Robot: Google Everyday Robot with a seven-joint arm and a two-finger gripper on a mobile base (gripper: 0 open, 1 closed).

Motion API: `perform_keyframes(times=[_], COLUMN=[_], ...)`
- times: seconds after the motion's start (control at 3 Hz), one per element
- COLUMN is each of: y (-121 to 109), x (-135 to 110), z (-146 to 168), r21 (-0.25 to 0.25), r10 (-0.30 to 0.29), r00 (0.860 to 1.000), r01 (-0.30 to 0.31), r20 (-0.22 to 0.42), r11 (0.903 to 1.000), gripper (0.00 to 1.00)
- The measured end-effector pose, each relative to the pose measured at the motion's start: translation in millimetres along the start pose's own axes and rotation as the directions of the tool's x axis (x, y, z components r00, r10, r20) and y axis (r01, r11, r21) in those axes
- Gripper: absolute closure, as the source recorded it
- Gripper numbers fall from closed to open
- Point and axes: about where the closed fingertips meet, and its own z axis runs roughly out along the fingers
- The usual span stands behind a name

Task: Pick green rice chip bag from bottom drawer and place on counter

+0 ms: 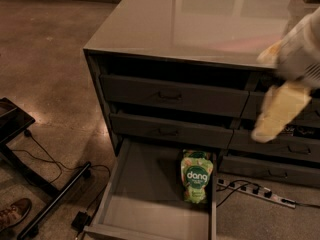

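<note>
The green rice chip bag (196, 177) stands upright inside the open bottom drawer (135, 194), against its right wall, with its white "dang" lettering facing me. The counter (200, 19) is the glossy grey top of the cabinet. My gripper (280, 109) hangs blurred at the right, in front of the right-hand drawer fronts, just below the counter's front edge. It is well above and to the right of the bag and touches nothing.
Closed grey drawers (170, 96) with dark handles sit above the open one. A power strip (255, 191) and cables lie on the floor to the right. A black stand (30, 184), cords and a brown shoe (12, 214) are at the left.
</note>
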Motion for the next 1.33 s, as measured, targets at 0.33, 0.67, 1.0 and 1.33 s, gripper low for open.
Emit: perform_keyframes(times=[0.33, 0.67, 1.0, 1.33], y=[-1, -5, -3, 5], x=[-12, -18, -14, -1], z=[19, 44, 125, 205], r21=[0.006, -0.023, -0.127, -0.207], r10=[0.013, 0.010, 0.109, 0.280], r00=[0.998, 0.999, 0.988, 0.946], r01=[-0.013, -0.009, -0.095, -0.244], r20=[0.058, 0.052, 0.105, 0.162], r11=[0.9999, 0.9997, 0.9873, 0.9473], gripper=[0.00, 0.00, 0.00, 0.00])
